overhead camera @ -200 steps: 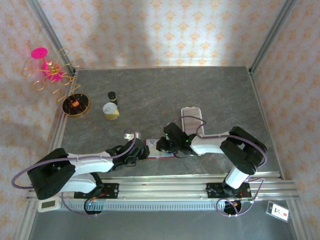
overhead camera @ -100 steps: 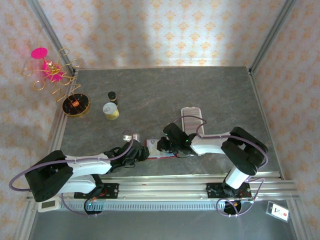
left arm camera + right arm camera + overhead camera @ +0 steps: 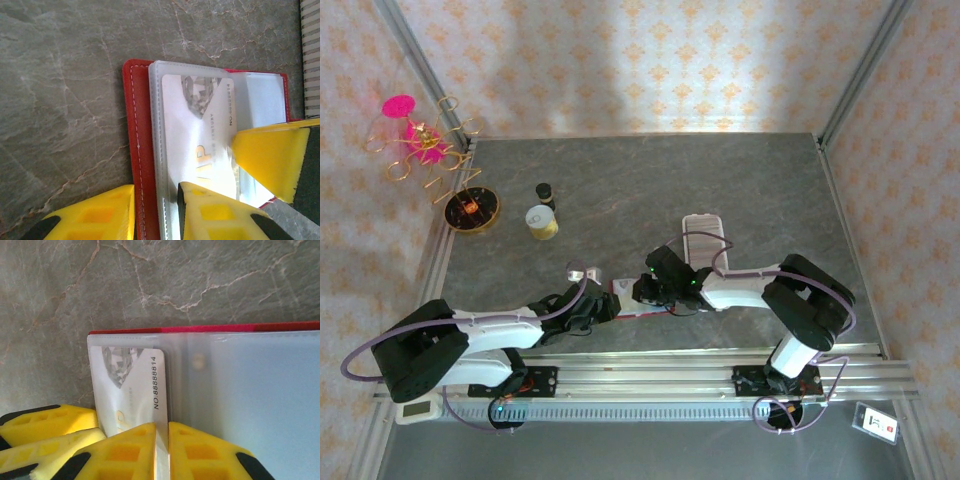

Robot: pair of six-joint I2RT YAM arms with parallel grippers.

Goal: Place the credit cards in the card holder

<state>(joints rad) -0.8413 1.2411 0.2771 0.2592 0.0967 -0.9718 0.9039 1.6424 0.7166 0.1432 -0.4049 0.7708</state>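
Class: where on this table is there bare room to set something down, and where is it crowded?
Bare: the far stretch from the yellow jar to the right rail, beyond the pale case. Crowded: near centre, where the left gripper and right gripper meet over the card holder, and the far-left corner around the wire stand.

Left hand (image 3: 156, 202), right hand (image 3: 162, 440) (both clamped)

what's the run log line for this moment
right gripper: shut on credit card, part in clear sleeve | left gripper: astride card holder red edge, grip unclear | card holder: open on table
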